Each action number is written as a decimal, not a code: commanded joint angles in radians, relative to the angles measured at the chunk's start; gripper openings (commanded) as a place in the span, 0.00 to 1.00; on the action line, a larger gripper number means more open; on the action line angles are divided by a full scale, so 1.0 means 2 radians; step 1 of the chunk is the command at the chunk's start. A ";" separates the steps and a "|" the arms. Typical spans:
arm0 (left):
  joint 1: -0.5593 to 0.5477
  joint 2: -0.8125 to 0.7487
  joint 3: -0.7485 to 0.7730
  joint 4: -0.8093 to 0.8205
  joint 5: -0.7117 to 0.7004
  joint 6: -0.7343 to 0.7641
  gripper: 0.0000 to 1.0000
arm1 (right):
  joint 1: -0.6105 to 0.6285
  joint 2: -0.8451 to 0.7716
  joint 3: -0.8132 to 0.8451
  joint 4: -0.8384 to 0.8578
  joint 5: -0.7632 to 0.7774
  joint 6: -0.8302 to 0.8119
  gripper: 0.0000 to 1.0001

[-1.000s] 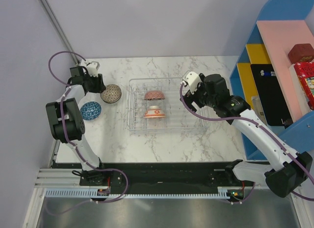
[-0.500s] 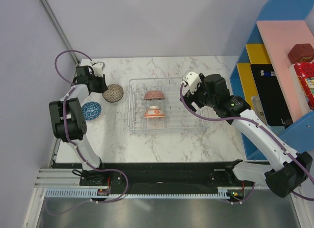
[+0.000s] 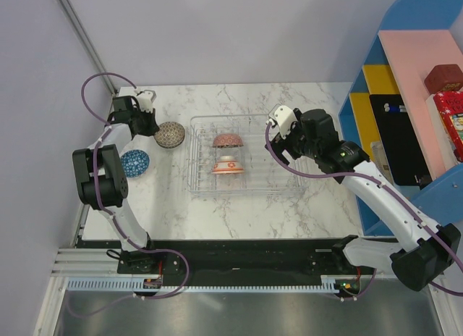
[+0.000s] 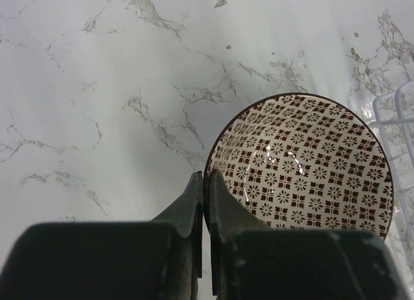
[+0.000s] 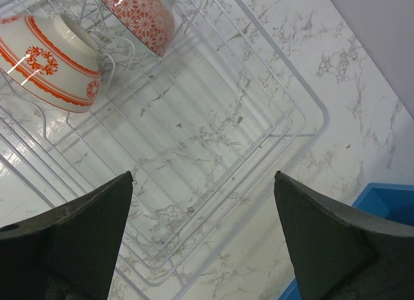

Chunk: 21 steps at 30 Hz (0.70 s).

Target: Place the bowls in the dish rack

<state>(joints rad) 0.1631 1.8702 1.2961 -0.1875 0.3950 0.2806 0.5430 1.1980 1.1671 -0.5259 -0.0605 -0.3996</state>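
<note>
Two items are sitting on edge in the rack [image 3: 283, 192]: red bowl [image 3: 226, 140] and orange-and-white bowl [image 3: 227, 165]. Lattice bowl [image 4: 304, 164]: left fingers [image 4: 192, 206] are clamping its rim, one inside and one outside, just left of the rack. Blue bowl [image 3: 134, 162] is waiting on the table [image 3: 325, 206], farther left. Right fingers [image 5: 77, 229] are hanging spread wide over the rack, grasping nothing. Handling, judged: glazed ceramic, stiff, slick, chippable; a rim pinch is suiting it best.

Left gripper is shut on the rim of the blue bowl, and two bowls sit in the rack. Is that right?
Not the blue one. The left wrist view shows the left gripper shut on the rim of the brown-patterned bowl; the blue bowl sits untouched on the table. The red bowl and the white-and-orange bowl do sit in the rack.
</note>
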 commanded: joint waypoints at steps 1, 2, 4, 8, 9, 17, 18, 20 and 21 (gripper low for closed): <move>-0.003 -0.039 0.001 -0.001 -0.002 0.007 0.02 | -0.002 -0.007 0.000 0.020 -0.015 0.012 0.97; -0.003 -0.045 -0.003 -0.001 0.001 0.006 0.02 | -0.002 -0.007 0.001 0.020 -0.015 0.012 0.97; -0.002 -0.062 -0.008 -0.004 0.004 0.005 0.02 | -0.002 -0.005 0.002 0.019 -0.017 0.016 0.97; -0.002 -0.088 -0.019 -0.009 0.016 0.001 0.02 | -0.002 -0.005 0.004 0.019 -0.020 0.017 0.97; -0.002 -0.097 -0.019 -0.010 0.016 0.000 0.02 | -0.002 -0.005 0.005 0.020 -0.020 0.018 0.97; 0.001 -0.140 -0.028 -0.016 0.023 -0.008 0.02 | -0.002 0.009 0.023 0.021 -0.028 0.039 0.97; 0.002 -0.144 -0.028 -0.017 0.026 -0.011 0.02 | -0.002 0.012 0.030 0.024 -0.029 0.049 0.97; 0.004 -0.162 -0.025 -0.023 0.038 -0.017 0.02 | -0.001 0.018 0.036 0.030 -0.035 0.059 0.97; 0.007 -0.169 -0.024 -0.025 0.043 -0.019 0.02 | -0.002 0.021 0.045 0.031 -0.036 0.071 0.97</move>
<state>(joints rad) 0.1642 1.6398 1.2293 -0.2604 0.4042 0.2802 0.5430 1.2213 1.1828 -0.5228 -0.1017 -0.3313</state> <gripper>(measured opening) 0.043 0.974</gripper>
